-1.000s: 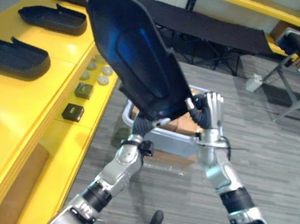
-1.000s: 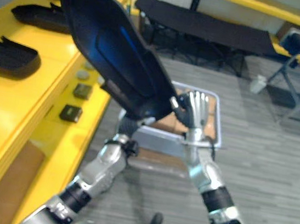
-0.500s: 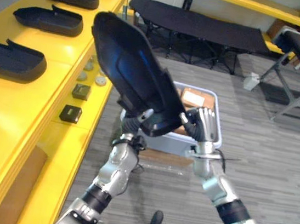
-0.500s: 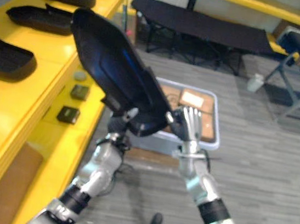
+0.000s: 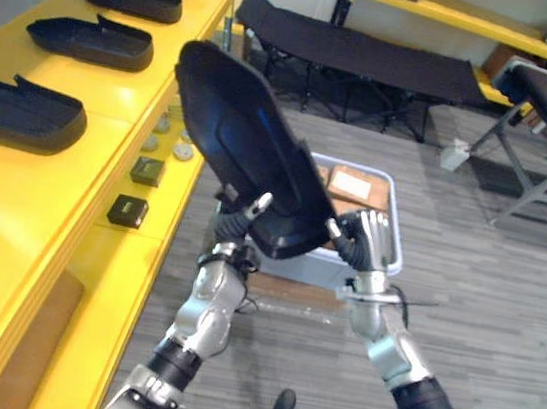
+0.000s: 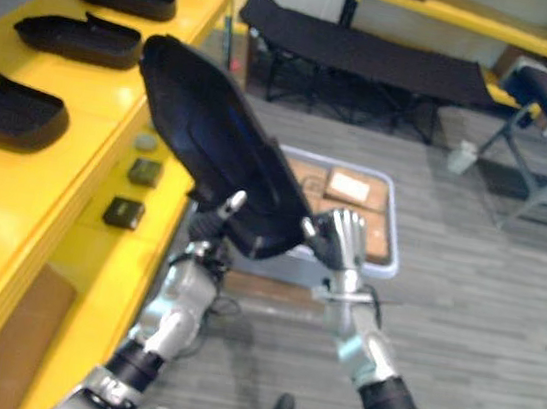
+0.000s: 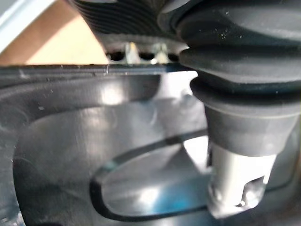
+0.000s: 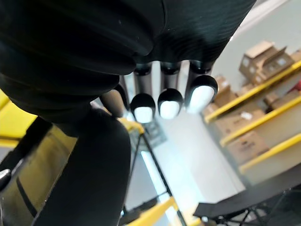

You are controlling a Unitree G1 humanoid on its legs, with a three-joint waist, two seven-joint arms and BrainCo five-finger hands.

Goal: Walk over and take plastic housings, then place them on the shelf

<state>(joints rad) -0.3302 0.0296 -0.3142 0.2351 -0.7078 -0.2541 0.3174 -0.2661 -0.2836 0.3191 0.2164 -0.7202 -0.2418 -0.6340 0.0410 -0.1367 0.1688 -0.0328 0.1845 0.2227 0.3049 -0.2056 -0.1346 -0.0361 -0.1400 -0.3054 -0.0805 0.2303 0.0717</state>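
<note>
A large black plastic housing (image 5: 245, 155) is being held up in the air between both hands. It is being carried tilted, with its upper end leaning toward the yellow shelf (image 5: 74, 188) and its lower end pointing down toward the robot. It is not being rested on the shelf: it is being held just beside the shelf's long edge, above the floor. The lower end is being gripped by the left hand (image 5: 238, 222), whose thumb is being curled over the rim onto the face turned toward the head camera. The lower right rim is being supported by the right hand (image 5: 371, 246), whose fingers (image 6: 349, 231) are being held nearly straight and upright, not closed round the part. Other black housings (image 5: 23, 111) are being stored in a row along the shelf top. Two small dark boxes (image 5: 127, 211) are being shown close to the shelf's long edge. A grey bin (image 5: 360, 163) with cardboard boxes inside is being partly hidden behind the housing, on the floor.
</note>
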